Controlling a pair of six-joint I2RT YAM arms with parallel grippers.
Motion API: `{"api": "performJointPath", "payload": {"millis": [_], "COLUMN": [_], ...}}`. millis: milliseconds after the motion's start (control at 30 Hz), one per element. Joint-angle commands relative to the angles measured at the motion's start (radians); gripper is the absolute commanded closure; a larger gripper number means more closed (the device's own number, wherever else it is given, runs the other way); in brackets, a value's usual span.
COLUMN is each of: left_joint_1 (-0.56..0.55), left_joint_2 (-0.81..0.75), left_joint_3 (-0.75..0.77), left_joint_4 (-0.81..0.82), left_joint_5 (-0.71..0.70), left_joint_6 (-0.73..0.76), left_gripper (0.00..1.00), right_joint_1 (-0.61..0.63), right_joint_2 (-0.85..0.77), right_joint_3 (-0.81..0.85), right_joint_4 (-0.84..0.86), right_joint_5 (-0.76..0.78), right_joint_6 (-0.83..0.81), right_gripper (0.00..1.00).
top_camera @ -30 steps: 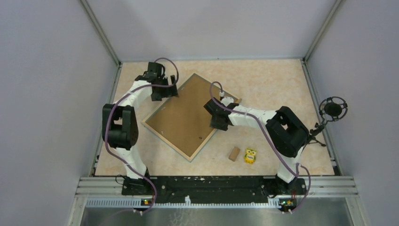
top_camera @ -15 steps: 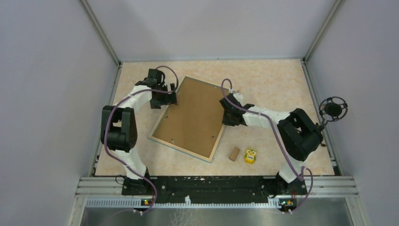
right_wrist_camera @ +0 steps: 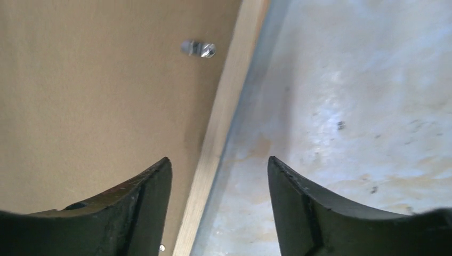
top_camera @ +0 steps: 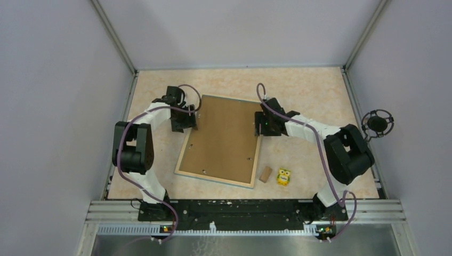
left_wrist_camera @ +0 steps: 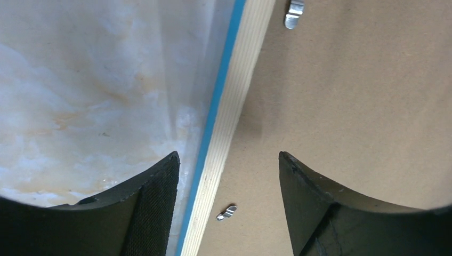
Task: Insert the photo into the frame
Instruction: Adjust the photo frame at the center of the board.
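Observation:
The frame (top_camera: 188, 134) lies face down on the table, its light wood rim and blue edge around the plain brown backing board (top_camera: 221, 140). The photo is hidden. My left gripper (top_camera: 186, 121) is open and straddles the frame's left rim (left_wrist_camera: 234, 112), one finger over the table and one over the backing board (left_wrist_camera: 346, 90). My right gripper (top_camera: 262, 125) is open and straddles the right rim (right_wrist_camera: 224, 133), with the board (right_wrist_camera: 96, 96) on its left. Small metal clips (left_wrist_camera: 226, 212) (right_wrist_camera: 198, 48) sit on the board near the rim.
A small wooden block (top_camera: 265, 174) and a yellow toy (top_camera: 283, 176) lie just right of the frame's near right corner. A black round device (top_camera: 377, 124) stands at the right wall. Grey walls enclose the table on three sides.
The frame has turned counter-clockwise from a diamond pose to nearly square with the table. Both grippers moved with its edges: the left nearer, the right farther and to the right.

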Motion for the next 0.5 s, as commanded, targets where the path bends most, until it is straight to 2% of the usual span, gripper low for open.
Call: {"api": "performJointPath", "payload": {"millis": [0,200,333,467], "left_joint_1": [0.004,0.016,0.024,0.025], "left_joint_2": [0.015,0.041,0.04,0.059], "left_joint_3": [-0.008,-0.019,-0.024,-0.022], "left_joint_4": [0.035,0.025,0.028,0.025], "left_joint_5": [0.077,0.094,0.084,0.086], "left_joint_6": [0.005,-0.033,-0.038,-0.041], "left_gripper": [0.3,0.37,0.43,0.49], "right_joint_1": [-0.067,-0.108,-0.115,-0.115], "right_joint_2": [-0.063,0.015,0.09,0.146], "right_joint_3": [0.062,0.169,0.272,0.309], "right_joint_4": [-0.017,-0.08,-0.156,-0.159], "right_joint_5": [0.008,0.008,0.051,0.051], "right_joint_6": [-0.025,-0.069,0.023,0.14], "right_gripper": [0.31,0.27,0.3,0.31]}}
